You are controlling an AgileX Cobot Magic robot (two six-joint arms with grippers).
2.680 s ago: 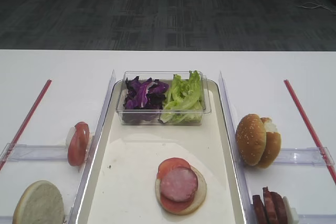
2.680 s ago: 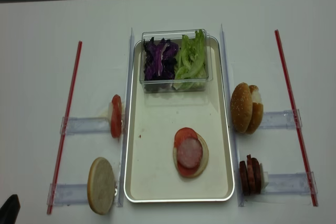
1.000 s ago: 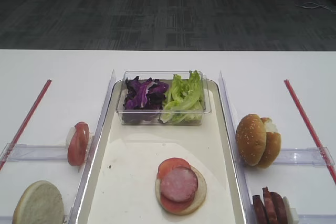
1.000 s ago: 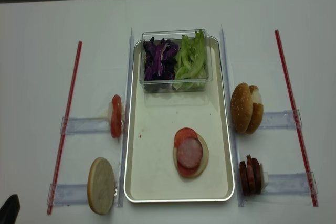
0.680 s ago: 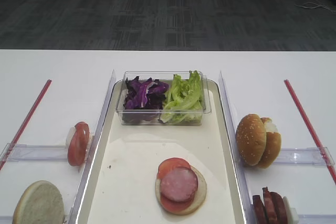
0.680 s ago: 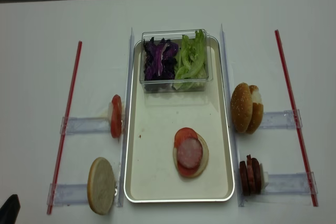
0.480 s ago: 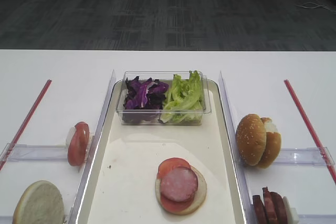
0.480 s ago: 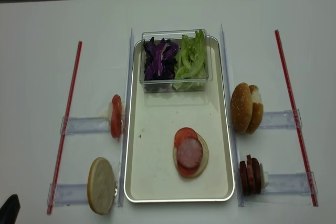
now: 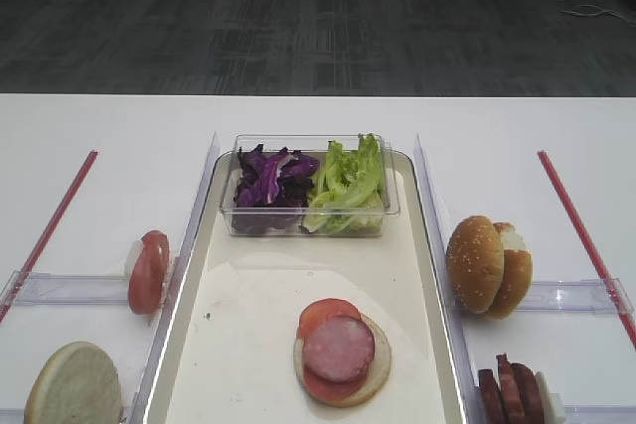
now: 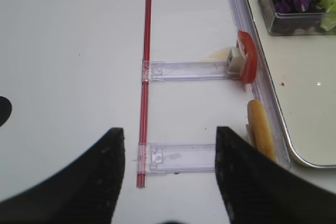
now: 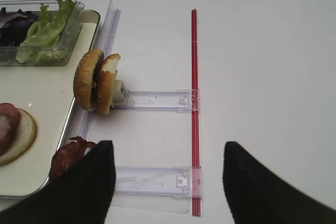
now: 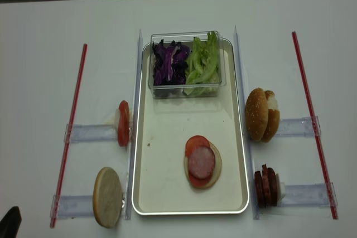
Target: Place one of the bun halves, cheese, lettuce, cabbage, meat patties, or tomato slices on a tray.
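Observation:
The cream tray (image 9: 248, 325) (image 12: 167, 188) carries a flat bun half with a tomato slice and a meat patty (image 9: 339, 348) (image 12: 201, 163) stacked on it. More bun halves (image 9: 487, 265) (image 11: 96, 81) and meat patties (image 12: 266, 185) (image 11: 71, 156) stand on edge right of the tray. A tomato slice (image 9: 147, 271) (image 10: 248, 64) and a bun half (image 12: 107, 197) stand to its left. Cabbage (image 9: 270, 178) and lettuce (image 9: 348, 181) fill a clear box. No cheese is in view. My right gripper (image 11: 165, 182) and left gripper (image 10: 170, 179) are open and hold nothing.
Clear plastic holders (image 11: 152, 99) (image 10: 184, 70) and red strips (image 9: 586, 235) (image 9: 50, 230) lie on the white table on both sides of the tray. Upright clear walls (image 9: 432, 235) run along the tray's long edges. Dark floor lies beyond the table's far edge.

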